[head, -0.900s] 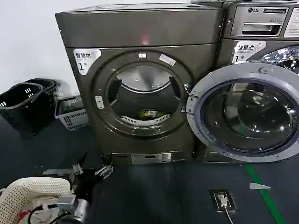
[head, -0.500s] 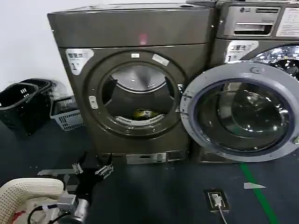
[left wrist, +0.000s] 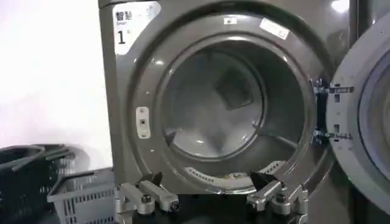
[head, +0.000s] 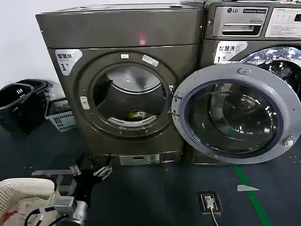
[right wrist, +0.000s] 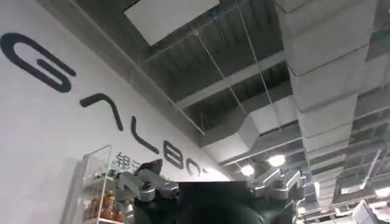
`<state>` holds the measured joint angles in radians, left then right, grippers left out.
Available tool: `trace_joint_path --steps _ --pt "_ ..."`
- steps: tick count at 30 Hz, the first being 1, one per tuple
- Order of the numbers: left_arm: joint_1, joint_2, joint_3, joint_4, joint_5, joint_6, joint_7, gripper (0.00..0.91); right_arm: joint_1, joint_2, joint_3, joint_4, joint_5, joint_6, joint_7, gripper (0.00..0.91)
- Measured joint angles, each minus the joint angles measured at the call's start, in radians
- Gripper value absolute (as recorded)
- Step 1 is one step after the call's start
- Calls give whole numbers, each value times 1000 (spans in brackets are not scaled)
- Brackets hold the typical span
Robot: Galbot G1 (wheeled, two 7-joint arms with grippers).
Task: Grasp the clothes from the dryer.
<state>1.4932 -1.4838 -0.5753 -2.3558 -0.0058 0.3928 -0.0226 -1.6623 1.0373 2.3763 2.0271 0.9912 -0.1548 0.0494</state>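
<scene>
Hidden for the most part behind the drum's front lip: the clothes (head: 137, 114), a small yellow-green scrap with dark patches, low on the drum floor of the dryer (head: 117, 33), well inside the round mouth and much smaller than it. Barely to be made out in the left wrist view, behind the perforated lip. Cut off at the lower edge of the head view: a white perforated basket (head: 21, 190) at bottom left, with cables beside it.

Swung wide open to the right: the dryer door (head: 235, 115), glass porthole facing forward, covering the lower front of the LG machine (head: 244, 23) next door. Against the wall on the left: two black baskets (head: 19, 106) and a grey crate (head: 60, 115). On the dark floor, a green stripe (head: 249, 193) and a small floor socket (head: 208, 202).

Low in front of the dryer, well short of the mouth: left hand (head: 89, 170), fingers spread apart, holding nothing; nothing between it and the opening. Pointed up toward ceiling ducts and lamps: right hand (right wrist: 210, 182), fingers likewise apart and holding nothing.
</scene>
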Motion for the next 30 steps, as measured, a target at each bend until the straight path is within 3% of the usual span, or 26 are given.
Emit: trace_joint_path --steps 30 --pt "-12 -6 -1 -13 10 -20 -4 907 -2 9 -4 10 -11 55 -38 907"
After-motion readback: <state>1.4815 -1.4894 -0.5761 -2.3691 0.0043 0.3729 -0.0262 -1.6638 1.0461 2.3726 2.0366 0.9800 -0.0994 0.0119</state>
